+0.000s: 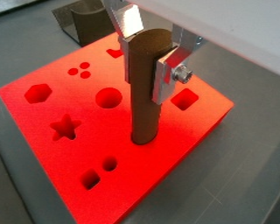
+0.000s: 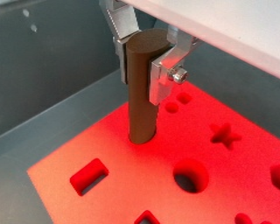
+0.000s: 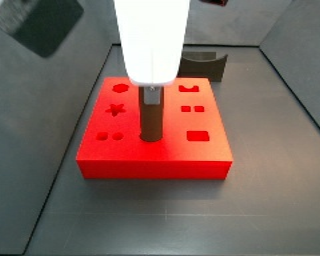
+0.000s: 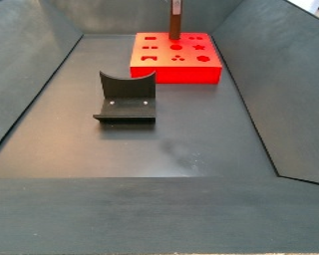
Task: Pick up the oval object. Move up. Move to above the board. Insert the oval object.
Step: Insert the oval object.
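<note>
My gripper (image 1: 150, 52) is shut on the oval object (image 1: 146, 92), a tall dark-brown peg held upright near its top between the two silver fingers (image 1: 174, 74). The peg's lower end meets the top of the red board (image 1: 60, 171) near the middle of one edge. The cut-out under the peg is hidden, so I cannot tell how deep it sits. Both wrist views show the same grip (image 2: 146, 57) on the peg (image 2: 139, 101) over the board (image 2: 230, 179). In a side view the white gripper body (image 3: 152, 40) stands straight above the peg (image 3: 149, 118) and board (image 3: 156, 160).
The dark fixture (image 4: 125, 98) stands on the grey floor in front of the board (image 4: 175, 70); it also shows behind the board in a side view (image 3: 206, 62). Grey bin walls (image 4: 43, 80) enclose the floor. Star, circle and hexagon cut-outs (image 1: 64, 128) surround the peg.
</note>
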